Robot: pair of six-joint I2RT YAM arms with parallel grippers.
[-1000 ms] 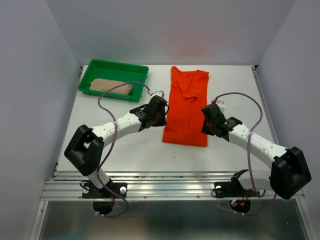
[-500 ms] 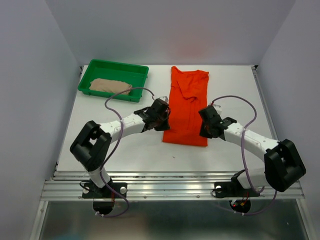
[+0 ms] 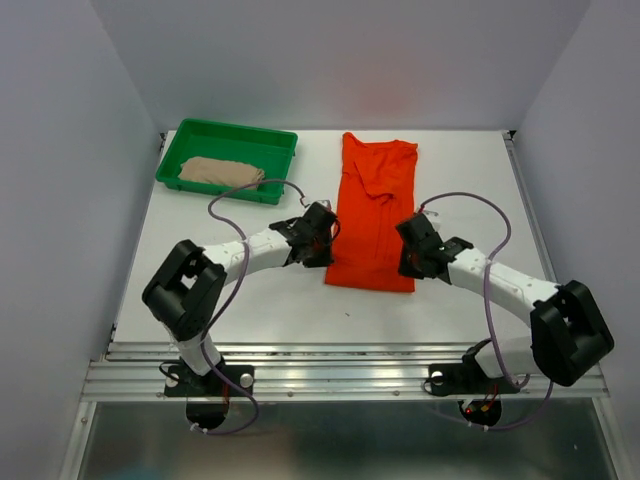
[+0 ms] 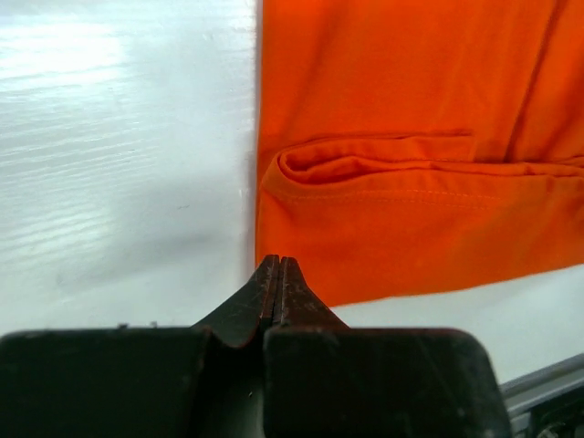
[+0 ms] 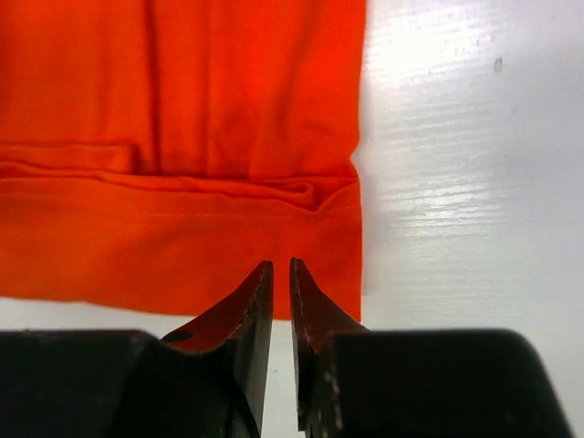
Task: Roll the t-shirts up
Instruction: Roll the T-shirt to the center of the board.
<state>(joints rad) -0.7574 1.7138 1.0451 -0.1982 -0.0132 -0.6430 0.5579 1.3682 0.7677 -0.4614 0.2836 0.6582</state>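
— What's different from a second ago?
— Both arms have drawn in toward the near hem of the bright orange-red soft fabric t-shirt [image 3: 375, 215]. The left tool [image 4: 277, 269] now sits at that shirt's near left corner. The right tool [image 5: 281, 274] is at its near right corner. Each is just over the hem.
— Gripping yet?
— No. The left one is clenched, tips pressed together on nothing. The right one has just cracked apart to a thin slit, with nothing in it. I'd judge they're lining up to pinch the hem and start the roll, which hasn't begun.
— And the cloth itself?
— Matte knit, folded into a long narrow strip lying flat on the white counter [image 3: 250, 300], collar end far. A stitched line runs along the hem, and just beyond it a soft raised tuck crosses the width. It looks thin and limp, so it may slide rather than curl.
— The other one?
— The beige-tan fabric t-shirt [image 3: 220, 172] lies as a lumpy bundle in the green rectangular plastic tray [image 3: 262, 150], well off to the far left of the orange shirt. The tray is hard and glossy with a raised rim.
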